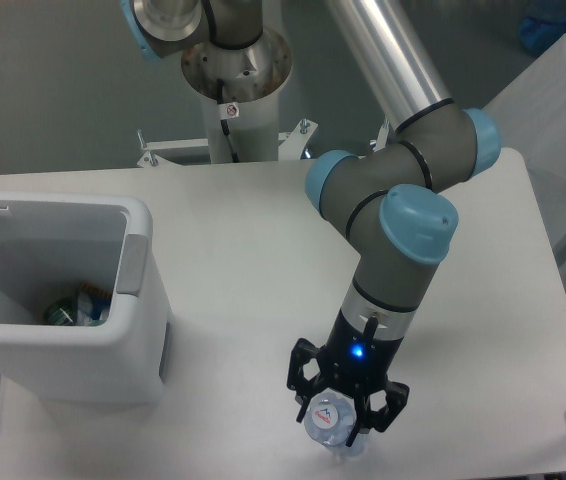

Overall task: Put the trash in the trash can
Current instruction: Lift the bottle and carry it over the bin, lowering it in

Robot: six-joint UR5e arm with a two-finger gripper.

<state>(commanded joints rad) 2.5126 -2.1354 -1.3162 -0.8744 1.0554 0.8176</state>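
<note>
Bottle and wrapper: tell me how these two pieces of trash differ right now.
The bottle is outside the bin, held in the end effector above the table; the wrapper already lies at the bin's bottom. The bottle shows its cap end toward the camera, pale blue with a small red mark; the wrapper is crumpled with green showing. Both look like clear plastic.

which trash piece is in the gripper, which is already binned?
The bottle is in the gripper, lifted cap-first toward the camera. The green-filled wrapper already lies inside the trash can.
</note>
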